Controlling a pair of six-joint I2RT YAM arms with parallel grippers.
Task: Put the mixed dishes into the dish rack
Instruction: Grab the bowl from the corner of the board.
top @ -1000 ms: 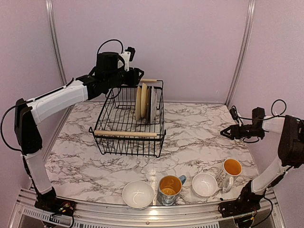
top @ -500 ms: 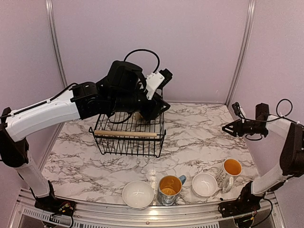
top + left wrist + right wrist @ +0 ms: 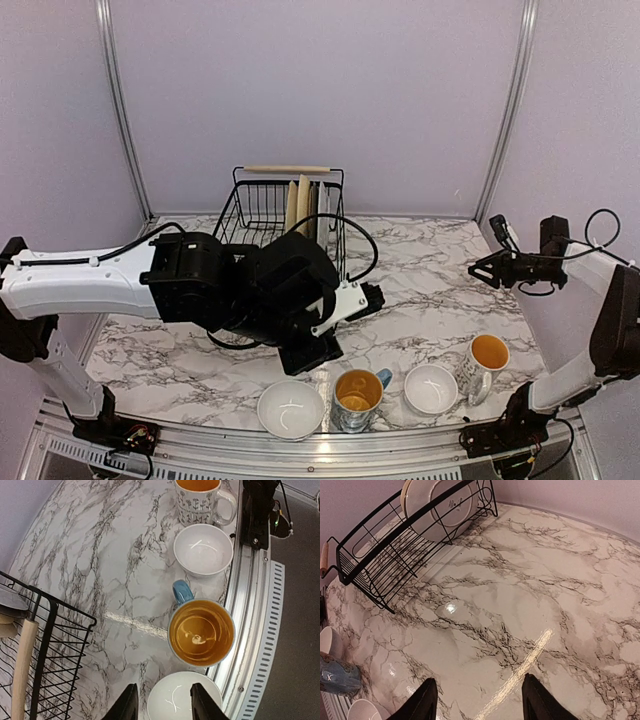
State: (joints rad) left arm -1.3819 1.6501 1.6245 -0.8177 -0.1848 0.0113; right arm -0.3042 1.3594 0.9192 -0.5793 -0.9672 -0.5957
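Observation:
The dish rack (image 3: 262, 200), black wire with wooden handles, stands at the back centre, with several plates (image 3: 303, 205) upright in it. Along the front edge sit a white bowl (image 3: 290, 408), a blue yellow-lined mug (image 3: 358, 397), a second white bowl (image 3: 431, 388) and a white patterned mug (image 3: 487, 360). My left gripper (image 3: 161, 705) hangs open well above the left bowl (image 3: 184, 697), the blue mug (image 3: 201, 632) just ahead. My right gripper (image 3: 479, 702) is open over bare marble at the far right (image 3: 478, 272).
My left arm's bulky wrist (image 3: 290, 300) covers the rack's near side in the top view. The rack's corner and wooden handle (image 3: 22, 670) lie left of the left gripper. The metal table rail (image 3: 250, 605) runs close beside the mugs and bowls.
My left arm has swung from behind the rack, over it, down to the front edge above the left bowl, its jaws narrowing a little. The right gripper has shifted only slightly.

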